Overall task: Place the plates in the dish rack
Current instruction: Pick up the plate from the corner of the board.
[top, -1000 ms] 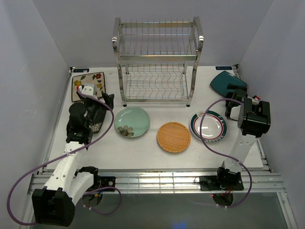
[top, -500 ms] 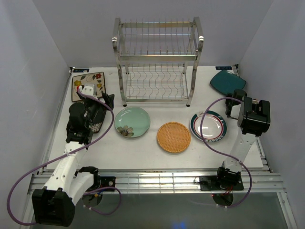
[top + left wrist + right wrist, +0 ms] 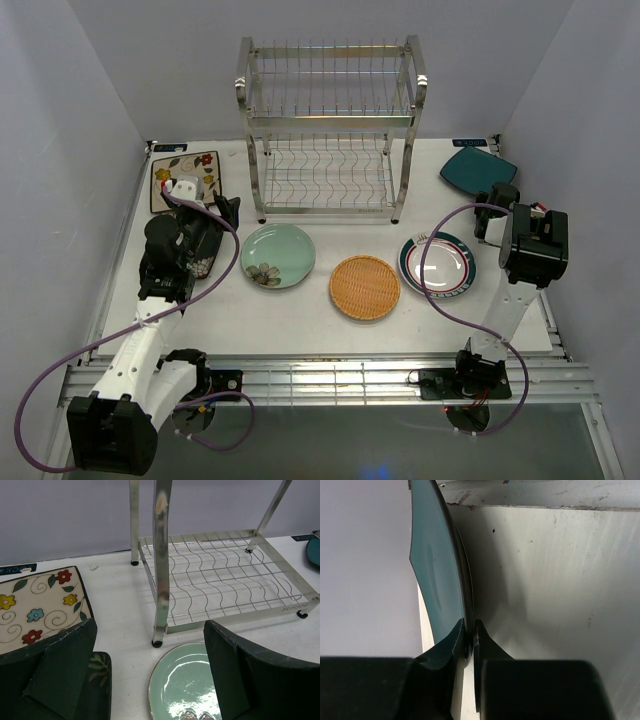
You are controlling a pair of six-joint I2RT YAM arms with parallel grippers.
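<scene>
1. The teal plate [image 3: 437, 570] lies nearly flat in the right pincer [image 3: 470, 635]. Its rim is nipped between the two fingertips, which sit almost together on it, and the rest of the plate reaches out beyond the tips, away from the arm's base.
2. It looks like glazed ceramic (stiff, slick, quick to chip) and heavy for so small a bite. I judge it may swing or slip about the pinch, so a deeper hold on the rim would serve better.
3. I cannot tell whether its far edge is clear of the table [image 3: 300, 320].
4. The dish rack [image 3: 330, 130] stands well apart, off to this pincer's left.
5. The striped plate [image 3: 437, 263] lies near, back toward the base, with the woven plate [image 3: 365, 288] and the pale green plate [image 3: 278, 255] farther left.
6. The left pincer [image 3: 150, 677] gapes wide and holds nothing. It hangs over the dark floral plate [image 3: 99, 672], with the cream floral plate [image 3: 40, 605] just ahead to its left.
</scene>
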